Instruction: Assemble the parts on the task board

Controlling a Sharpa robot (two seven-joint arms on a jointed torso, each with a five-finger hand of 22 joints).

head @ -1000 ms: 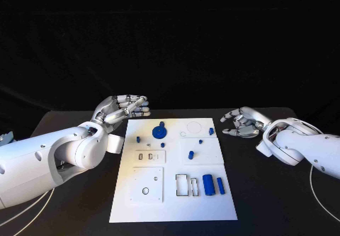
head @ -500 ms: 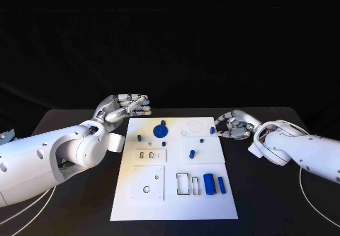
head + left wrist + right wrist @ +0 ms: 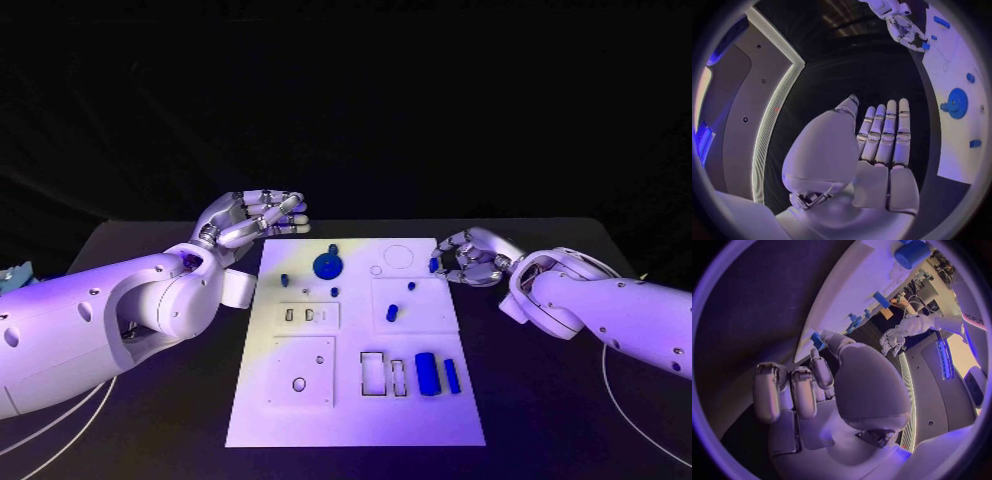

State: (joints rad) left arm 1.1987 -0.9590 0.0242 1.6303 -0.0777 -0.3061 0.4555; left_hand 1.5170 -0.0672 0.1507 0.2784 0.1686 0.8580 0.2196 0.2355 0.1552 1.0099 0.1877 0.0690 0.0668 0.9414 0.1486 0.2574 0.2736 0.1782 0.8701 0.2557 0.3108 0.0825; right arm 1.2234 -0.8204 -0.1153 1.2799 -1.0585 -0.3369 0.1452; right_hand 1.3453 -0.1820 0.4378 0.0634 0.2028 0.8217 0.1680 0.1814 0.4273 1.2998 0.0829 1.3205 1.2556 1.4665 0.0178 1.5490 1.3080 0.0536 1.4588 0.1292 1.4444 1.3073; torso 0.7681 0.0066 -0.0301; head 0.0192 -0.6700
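Note:
The white task board lies mid-table. On it are a blue gear, several small blue pegs, a thick blue cylinder and a slimmer one. My right hand is at the board's right edge, fingers curled and apart, beside a small blue peg. In the right wrist view its thumb and index tips lie next to that peg, and the other fingers stay clear of it. My left hand hovers off the board's far left corner. Its fingers are straight, side by side, holding nothing.
Recessed slots and holes mark the board's near half. The left wrist view shows the gear and the right hand across the board. Black table surrounds the board on both sides.
My right hand has moved left from the open table to the board's right edge, up against the small blue peg. The left hand has barely shifted.

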